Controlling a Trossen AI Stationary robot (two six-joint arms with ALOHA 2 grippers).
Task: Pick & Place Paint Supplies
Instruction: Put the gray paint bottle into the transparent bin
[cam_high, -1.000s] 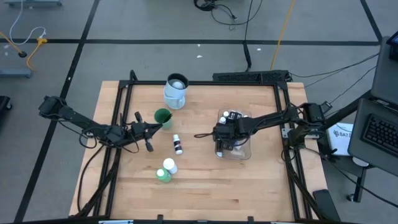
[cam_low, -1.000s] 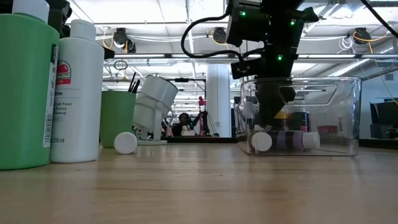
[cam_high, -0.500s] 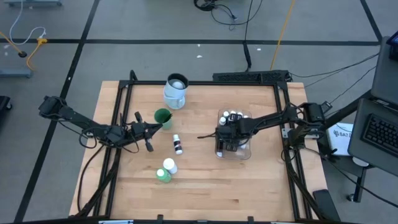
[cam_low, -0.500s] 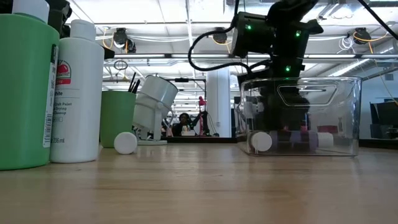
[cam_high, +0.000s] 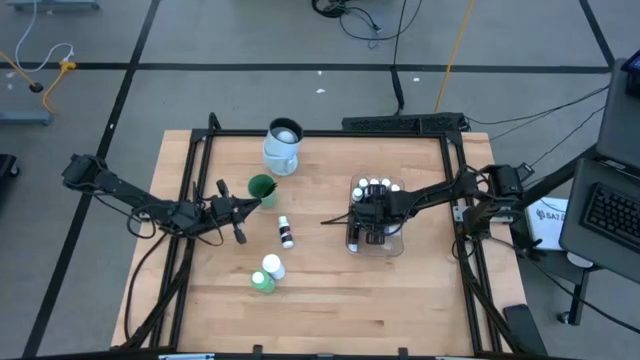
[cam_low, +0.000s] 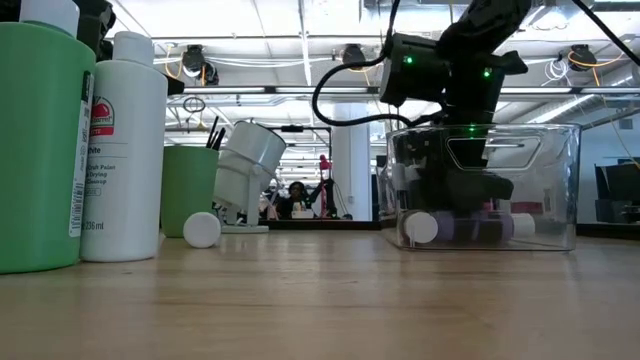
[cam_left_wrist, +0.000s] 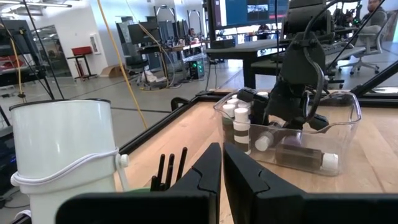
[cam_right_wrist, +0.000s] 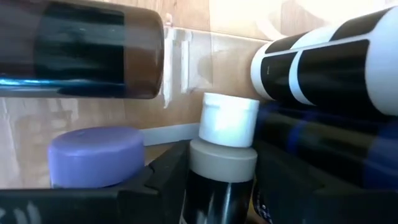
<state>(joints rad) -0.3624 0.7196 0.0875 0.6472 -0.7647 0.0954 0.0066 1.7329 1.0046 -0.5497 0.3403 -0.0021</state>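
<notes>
My right gripper (cam_high: 371, 226) is down inside the clear tub (cam_high: 396, 240), closing on a tiny white-capped dark bottle (cam_right_wrist: 222, 155). Other tiny bottles stand and lie in the tub: upright white caps (cam_high: 374, 186), a lavender-capped one (cam_right_wrist: 95, 155), a brown one (cam_right_wrist: 81, 50) and a black-and-white one (cam_right_wrist: 336, 62). One tiny bottle lies on the table. A large green bottle (cam_high: 261, 283) and a white one (cam_high: 273, 266) stand near the front. Dark brushes (cam_left_wrist: 169, 169) stick up from a green cup (cam_high: 261, 187). My left gripper (cam_high: 238, 214) waits shut beside that cup. My right gripper is about to pinch the tiny bottle by its dark body (cam_right_wrist: 217, 193), just below the pale neck, one finger (cam_right_wrist: 163, 180) on each side. It reaches down into the tub from above. The white cap (cam_right_wrist: 229, 118) points away from the wrist toward the tub floor; I cannot tell whether the bottle rests there.
A white-and-pale-blue mug (cam_high: 283, 146) stands at the far side of the table, behind the green cup. A black frame (cam_high: 195, 165) rims the tabletop. Bare wood lies between the loose bottles and the tub, and along the near edge.
My right gripper has gone down from above the tub's rim into the tub and shifted slightly toward the table's right and near edges, lowering its open fingers among the tiny bottles there. The left arm has kept still.
</notes>
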